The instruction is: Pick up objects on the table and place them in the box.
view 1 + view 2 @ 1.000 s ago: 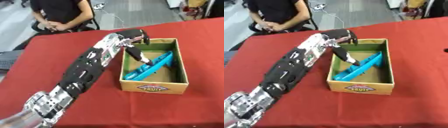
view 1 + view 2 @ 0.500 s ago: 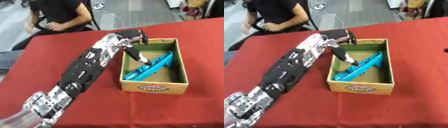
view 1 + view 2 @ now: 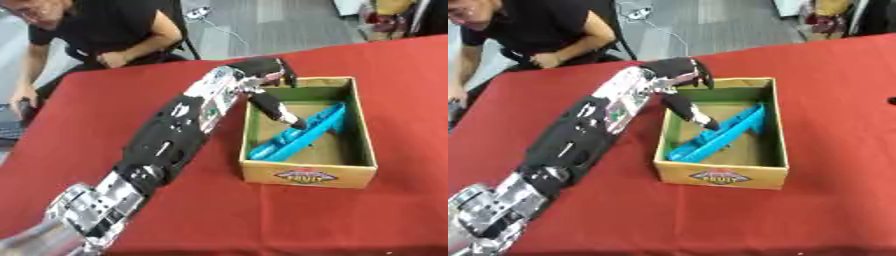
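Looked like an office or lab space, not a home. There was a red cloth (image 3: pixel 385 65) over the table, grey carpet floor (image 3: pixel 262 25) behind it, a cable (image 3: pixel 229 34) trailing across that floor, and a person (image 3: pixel 96 30) sat at the far edge.

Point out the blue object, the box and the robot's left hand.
blue object (image 3: pixel 293 140): left eye view, mid-length of its body.
box (image 3: pixel 306 176): left eye view, front outer wall.
left hand (image 3: pixel 276 107): left eye view, a finger reaching into the box.

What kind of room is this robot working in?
Probably an office or lab: a red-covered table, grey floor with a cable behind, and a robot's left hand reaching into a box.
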You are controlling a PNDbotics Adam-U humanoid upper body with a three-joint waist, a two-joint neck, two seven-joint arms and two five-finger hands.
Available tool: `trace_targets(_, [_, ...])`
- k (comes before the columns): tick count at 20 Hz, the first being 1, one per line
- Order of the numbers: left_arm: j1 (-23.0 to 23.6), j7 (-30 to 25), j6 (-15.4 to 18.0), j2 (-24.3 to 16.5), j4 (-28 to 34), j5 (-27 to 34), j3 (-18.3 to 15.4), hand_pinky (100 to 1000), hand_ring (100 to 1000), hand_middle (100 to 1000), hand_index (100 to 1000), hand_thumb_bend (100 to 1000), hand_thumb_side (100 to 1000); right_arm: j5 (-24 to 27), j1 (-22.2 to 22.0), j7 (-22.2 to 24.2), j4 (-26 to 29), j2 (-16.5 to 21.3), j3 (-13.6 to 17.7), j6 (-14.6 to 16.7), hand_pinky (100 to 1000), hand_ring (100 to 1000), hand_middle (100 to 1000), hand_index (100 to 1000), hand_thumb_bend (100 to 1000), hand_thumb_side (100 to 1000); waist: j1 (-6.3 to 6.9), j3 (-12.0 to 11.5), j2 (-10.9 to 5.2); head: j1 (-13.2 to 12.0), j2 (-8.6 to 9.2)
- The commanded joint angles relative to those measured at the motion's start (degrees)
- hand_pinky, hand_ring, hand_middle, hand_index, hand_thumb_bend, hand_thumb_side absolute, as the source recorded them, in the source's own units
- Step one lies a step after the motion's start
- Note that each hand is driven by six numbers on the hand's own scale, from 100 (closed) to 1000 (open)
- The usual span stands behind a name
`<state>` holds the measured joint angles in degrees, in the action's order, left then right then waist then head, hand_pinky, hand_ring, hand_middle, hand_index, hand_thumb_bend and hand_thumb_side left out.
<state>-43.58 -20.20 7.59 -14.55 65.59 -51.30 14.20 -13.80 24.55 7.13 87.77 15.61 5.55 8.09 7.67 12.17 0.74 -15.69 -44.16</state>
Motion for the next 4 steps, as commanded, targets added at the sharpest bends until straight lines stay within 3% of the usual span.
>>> trace_targets(1, [-0.3, 4.3, -0.5, -1.9, 1.7, 1.8, -1.7, 712, 716, 786, 847, 990, 972, -0.1, 0.5, -0.2, 1.2, 0.5, 0.5, 0.1, 671, 905, 951, 1000, 463, 1000, -0.43, -0.2, -0.75, -0.5, 0.04])
trace_targets(4, [0.4, 11.0, -1.2, -2.3, 2.3, 4.5, -2.4, 701, 712, 792, 871, 955, 1000, 0.0, 0.5, -0.5, 1.2, 0.6, 0.6, 0.1, 671, 905, 952, 1000, 463, 1000, -0.45, -0.3, -0.74, -0.4, 0.04])
